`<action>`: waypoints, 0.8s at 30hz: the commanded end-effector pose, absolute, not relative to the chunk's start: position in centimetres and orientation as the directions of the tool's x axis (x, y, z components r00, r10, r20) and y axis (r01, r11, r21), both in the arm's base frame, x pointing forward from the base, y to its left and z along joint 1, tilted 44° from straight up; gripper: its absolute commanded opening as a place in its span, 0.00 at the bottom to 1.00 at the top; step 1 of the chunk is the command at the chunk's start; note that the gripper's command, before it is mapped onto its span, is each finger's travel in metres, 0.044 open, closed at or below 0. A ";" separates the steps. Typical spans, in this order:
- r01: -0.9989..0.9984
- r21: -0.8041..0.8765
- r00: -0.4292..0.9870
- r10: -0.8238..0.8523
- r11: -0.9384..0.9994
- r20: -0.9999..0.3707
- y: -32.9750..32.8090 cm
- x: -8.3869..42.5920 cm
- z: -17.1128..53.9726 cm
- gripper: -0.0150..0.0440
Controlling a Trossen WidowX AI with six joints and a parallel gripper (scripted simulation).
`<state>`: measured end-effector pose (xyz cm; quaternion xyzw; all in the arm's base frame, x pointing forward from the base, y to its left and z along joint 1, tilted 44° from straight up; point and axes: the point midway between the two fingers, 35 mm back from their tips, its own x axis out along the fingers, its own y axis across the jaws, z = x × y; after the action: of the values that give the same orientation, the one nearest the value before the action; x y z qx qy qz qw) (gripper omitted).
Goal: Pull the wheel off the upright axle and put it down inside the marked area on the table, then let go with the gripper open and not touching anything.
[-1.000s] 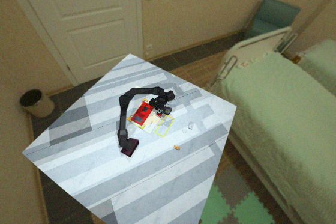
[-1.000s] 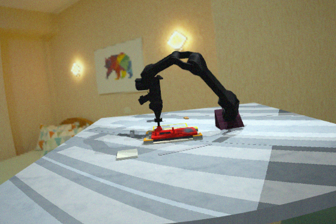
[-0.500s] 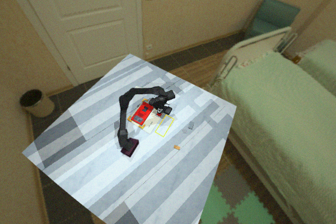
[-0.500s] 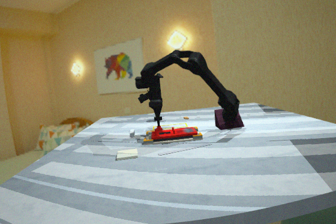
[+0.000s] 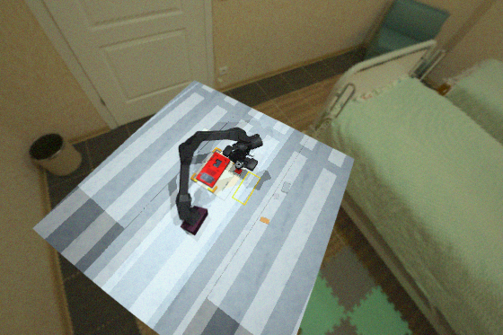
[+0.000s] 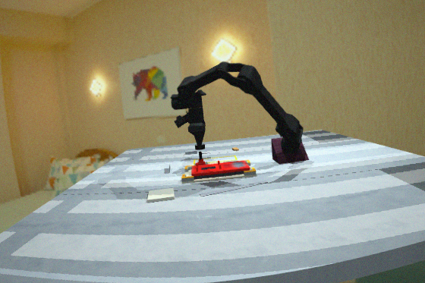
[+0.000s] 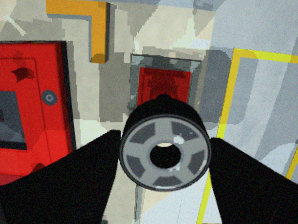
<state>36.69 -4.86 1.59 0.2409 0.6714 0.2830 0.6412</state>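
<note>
Wheel (image 7: pixel 165 153) clamped in tool (image 7: pixel 165 156) (airborne) above red base (image 6: pixel 220 168).

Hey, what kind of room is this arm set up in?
Probably a hospital or care room: a bed with pale green bedding and a white side rail, a teal chair in the corner, a white panelled door, and a grey striped table bearing the arm.
</note>
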 end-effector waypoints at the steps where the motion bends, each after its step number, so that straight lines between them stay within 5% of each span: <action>1: -0.047 0.684 -0.057 0.682 0.728 -0.729 -5.9 36.9 2.6 0.25; 24: -0.045 0.679 -0.058 0.677 0.732 -0.734 -13.5 31.9 -2.2 0.25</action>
<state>33.32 -12.27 -1.01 0.2365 0.6692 0.2771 0.6477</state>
